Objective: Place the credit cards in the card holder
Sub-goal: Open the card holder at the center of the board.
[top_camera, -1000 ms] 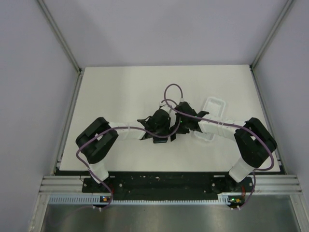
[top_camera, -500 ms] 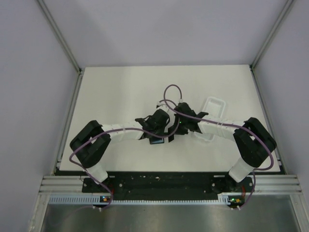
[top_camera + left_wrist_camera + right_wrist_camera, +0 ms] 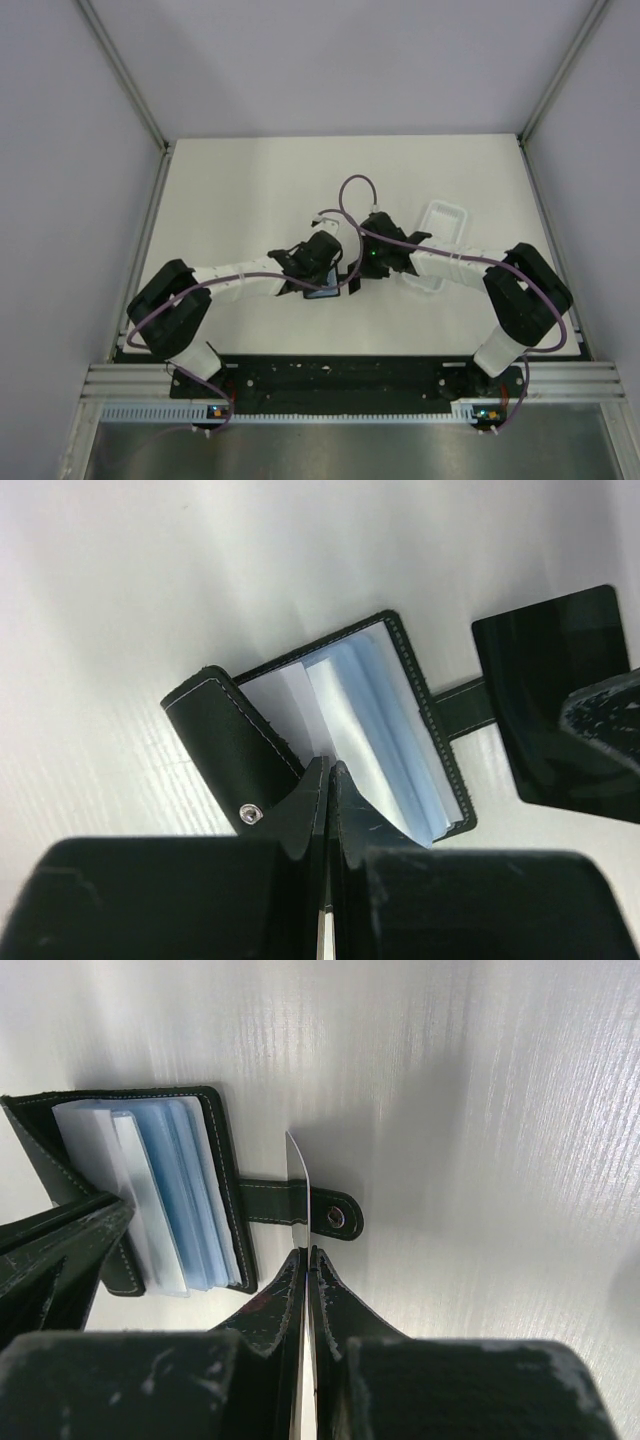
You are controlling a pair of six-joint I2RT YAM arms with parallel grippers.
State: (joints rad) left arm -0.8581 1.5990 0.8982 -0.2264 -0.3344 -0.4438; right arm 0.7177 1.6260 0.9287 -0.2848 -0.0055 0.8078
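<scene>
The bench (image 3: pixel 230 200) is a white, finely ribbed sheet inside a booth of pale grey walls (image 3: pixel 330 60) with aluminium corner posts (image 3: pixel 125 75). A white tray (image 3: pixel 443 222) lies on it, beyond the right arm (image 3: pixel 455 265).

The card holder (image 3: pixel 370 730) lies open on the bench directly ahead of the left jaws, its blue-grey sleeves fanned out and facing up. Its cover flap (image 3: pixel 235 755), carrying a metal stud, curls up just to the left of those jaws. The left jaws are pressed together at the holder's near edge, apparently pinching the edge of the cover flap, though the wrist view hides the contact.

The right jaws are nipped tight on a credit card (image 3: pixel 560 695), which stands upright and edge-on ahead of them. The card sits over the holder's closing strap (image 3: pixel 262 1200), and the strap's snap (image 3: pixel 336 1218) lies just to the right of the card. From the left jaws, the card shows as a dark rectangle off to the right, beside the open holder.

Compared with a second ago, the left arm (image 3: pixel 235 280) has stretched out: its elbow has swung out to the left and nearer the bench's front edge, and its wrist has shifted slightly that way. The blue lining now shows under that wrist, where only black was visible then. The right arm has hardly moved.
</scene>
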